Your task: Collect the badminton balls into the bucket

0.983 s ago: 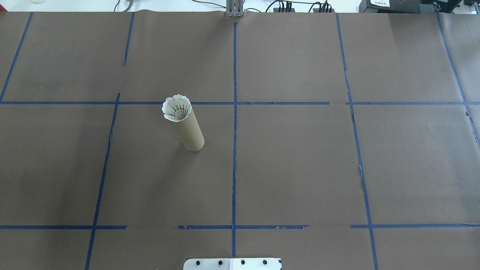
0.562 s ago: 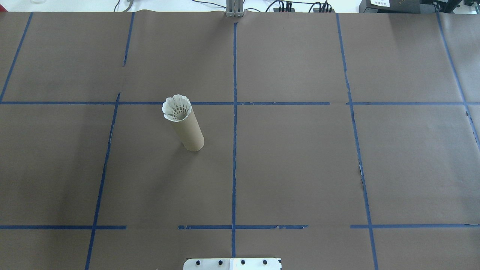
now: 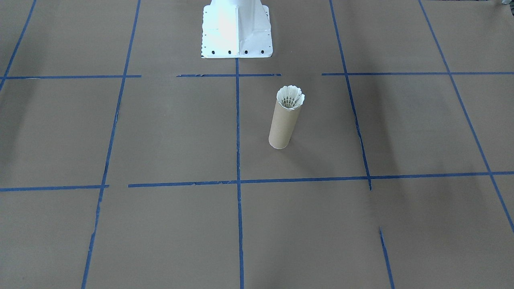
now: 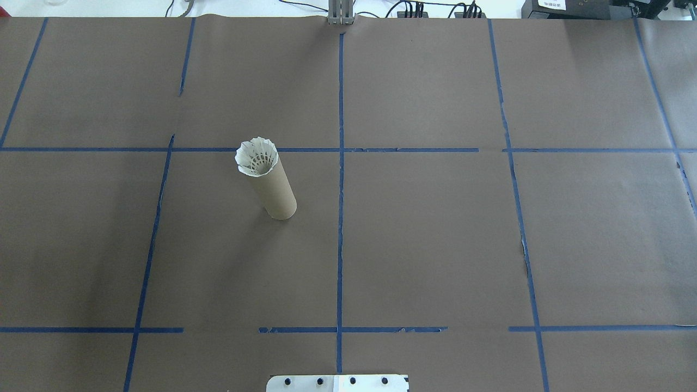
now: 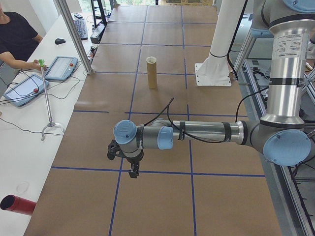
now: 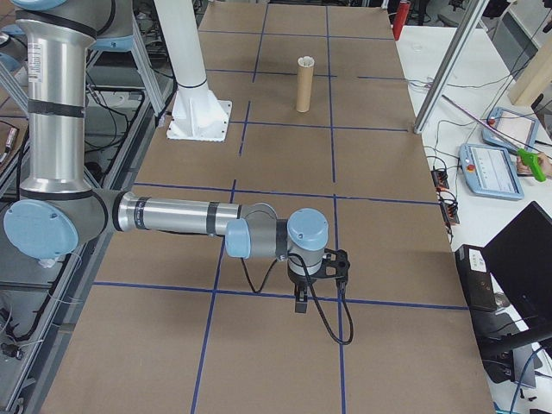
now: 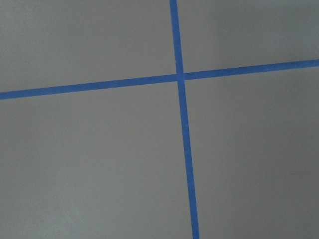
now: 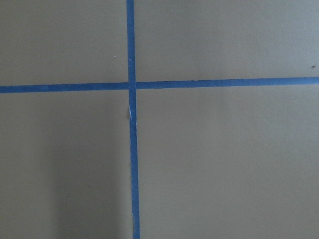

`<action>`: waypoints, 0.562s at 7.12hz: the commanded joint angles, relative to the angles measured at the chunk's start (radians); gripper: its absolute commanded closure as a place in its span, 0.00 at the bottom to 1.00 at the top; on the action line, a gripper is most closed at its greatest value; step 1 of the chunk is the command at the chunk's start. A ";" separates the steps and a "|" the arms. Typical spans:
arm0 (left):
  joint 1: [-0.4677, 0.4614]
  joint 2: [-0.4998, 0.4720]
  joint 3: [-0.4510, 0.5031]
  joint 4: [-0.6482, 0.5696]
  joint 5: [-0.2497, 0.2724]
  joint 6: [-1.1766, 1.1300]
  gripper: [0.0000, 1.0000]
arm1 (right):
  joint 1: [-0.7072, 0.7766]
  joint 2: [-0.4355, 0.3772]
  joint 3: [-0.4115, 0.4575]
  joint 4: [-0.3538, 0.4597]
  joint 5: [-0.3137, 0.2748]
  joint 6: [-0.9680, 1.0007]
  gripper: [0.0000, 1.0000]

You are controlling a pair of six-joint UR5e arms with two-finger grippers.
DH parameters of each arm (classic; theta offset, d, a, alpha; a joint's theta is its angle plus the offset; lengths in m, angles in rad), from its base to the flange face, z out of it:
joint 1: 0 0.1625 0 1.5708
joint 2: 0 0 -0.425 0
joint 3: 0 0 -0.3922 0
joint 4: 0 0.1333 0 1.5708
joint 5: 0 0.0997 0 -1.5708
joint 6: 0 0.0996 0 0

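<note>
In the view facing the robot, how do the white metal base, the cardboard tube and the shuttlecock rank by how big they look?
Largest to smallest:
1. white metal base, though cut off by the frame's top
2. cardboard tube
3. shuttlecock, only its skirt showing at the tube's mouth

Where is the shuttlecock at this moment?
The shuttlecock sits skirt-up in the mouth of the cardboard tube, which stands left of the centre tape line in the overhead view, on the robot's left side.

Overhead and front cameras face each other across the counter (image 4: 435, 245); side cameras look along it; wrist cameras look straight down, close.
</note>
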 commanded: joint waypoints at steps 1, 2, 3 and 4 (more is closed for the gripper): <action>0.000 -0.004 -0.002 0.000 0.000 0.000 0.00 | 0.000 0.000 0.000 0.000 0.000 0.000 0.00; 0.000 -0.009 -0.002 0.000 0.000 0.000 0.00 | 0.000 0.000 0.000 0.000 0.000 0.000 0.00; 0.000 -0.012 -0.005 0.002 0.002 0.000 0.00 | 0.000 0.000 0.000 0.000 0.000 0.000 0.00; 0.000 -0.015 -0.007 0.002 0.002 0.000 0.00 | 0.000 0.000 0.000 0.000 0.000 0.000 0.00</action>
